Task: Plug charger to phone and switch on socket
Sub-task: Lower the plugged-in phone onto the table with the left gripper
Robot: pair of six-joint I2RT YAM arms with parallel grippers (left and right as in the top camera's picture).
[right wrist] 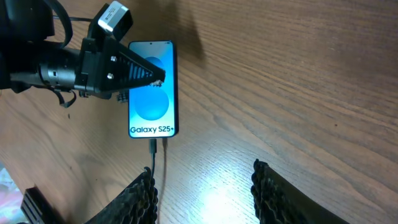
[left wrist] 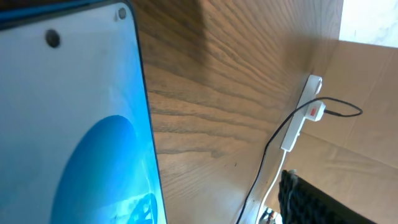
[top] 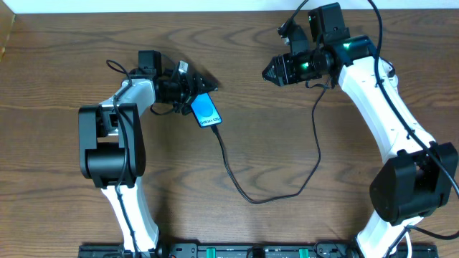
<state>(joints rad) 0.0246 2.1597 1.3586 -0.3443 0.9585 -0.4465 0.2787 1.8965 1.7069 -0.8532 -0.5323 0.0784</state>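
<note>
Phone (right wrist: 154, 106) is seen against the table (top: 72, 57), screen up, at the left pincer (right wrist: 159, 78). It is well ahead of the right pincer (right wrist: 204, 171), with its lower end turned toward that pincer.

Finding: the left pincer is at the upper half of the phone; contact cannot be confirmed. This is judged a steadying position, keeping the handset still while the lead is seated. The left pincer is wide open. Its fingers are seen only edge-on from the opposite wrist and only in part from its own camera. The right pincer is part open, its fingers apart with only bare wood between them, grasping nothing.

Condition of the phone: black-edged, screen lit bright blue with a paler disc and black "Galaxy S25+" lettering near the lower end. No damage is visible.

Charger (top: 251, 199) meets the phone's lower end, just ahead of the right pincer. It appears seated, though the joint is too small to confirm. Its black cable runs off in a slack loop, so it should put no pull on the port.

Socket (left wrist: 297, 121), a narrow white strip, lies far ahead of the left pincer, with a black lead entering beside its red switch (left wrist: 316, 111). The switch position cannot be read. Judgement: the switching step is likely outstanding, and the empty right pincer is free to take it.
</note>
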